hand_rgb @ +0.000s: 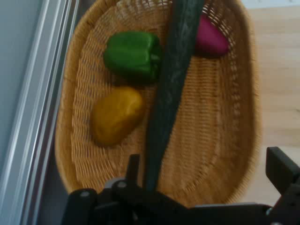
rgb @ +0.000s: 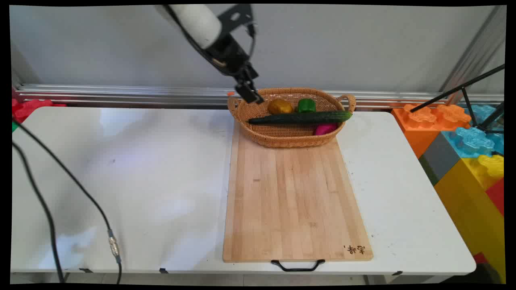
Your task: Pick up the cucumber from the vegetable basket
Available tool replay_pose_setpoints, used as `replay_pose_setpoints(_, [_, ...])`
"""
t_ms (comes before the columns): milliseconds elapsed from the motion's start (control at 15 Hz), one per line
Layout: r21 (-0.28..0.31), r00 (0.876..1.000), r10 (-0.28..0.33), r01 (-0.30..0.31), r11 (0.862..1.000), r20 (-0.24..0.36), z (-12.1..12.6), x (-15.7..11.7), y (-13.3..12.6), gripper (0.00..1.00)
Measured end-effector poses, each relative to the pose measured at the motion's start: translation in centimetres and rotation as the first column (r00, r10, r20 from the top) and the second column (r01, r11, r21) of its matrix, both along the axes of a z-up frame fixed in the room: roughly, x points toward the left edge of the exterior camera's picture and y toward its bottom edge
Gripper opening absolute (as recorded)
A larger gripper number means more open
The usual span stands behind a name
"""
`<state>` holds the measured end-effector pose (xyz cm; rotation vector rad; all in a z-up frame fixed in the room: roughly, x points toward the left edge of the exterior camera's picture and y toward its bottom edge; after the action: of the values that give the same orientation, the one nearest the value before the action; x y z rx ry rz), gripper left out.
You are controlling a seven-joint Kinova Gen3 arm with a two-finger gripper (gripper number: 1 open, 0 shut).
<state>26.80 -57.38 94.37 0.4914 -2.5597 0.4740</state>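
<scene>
Empty gripper (rgb: 250,95) above basket (rgb: 282,139) left rim, near cucumber (rgb: 300,117).

Bright, even light; glare on table (rgb: 133,169).

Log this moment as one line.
gripper: open, above basket's left end | nearest: cucumber lying across basket | also inside: green pepper, yellow potato, magenta item | basket on wooden board

Robot lab: giant toy blocks (rgb: 463,133), aluminium rail (rgb: 121,94)
</scene>
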Motion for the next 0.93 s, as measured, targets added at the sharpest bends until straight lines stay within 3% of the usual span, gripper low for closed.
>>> replay_pose_setpoints(467, [-0.059, 0.997, -0.067, 0.069, 0.996, 0.035, -5.7, -4.6, -4.6, 1.0])
replay_pose_setpoints(933, [-0.077, 0.987, -0.134, 0.141, 0.987, 0.094, -11.9, -7.6, -8.0, 1.0])
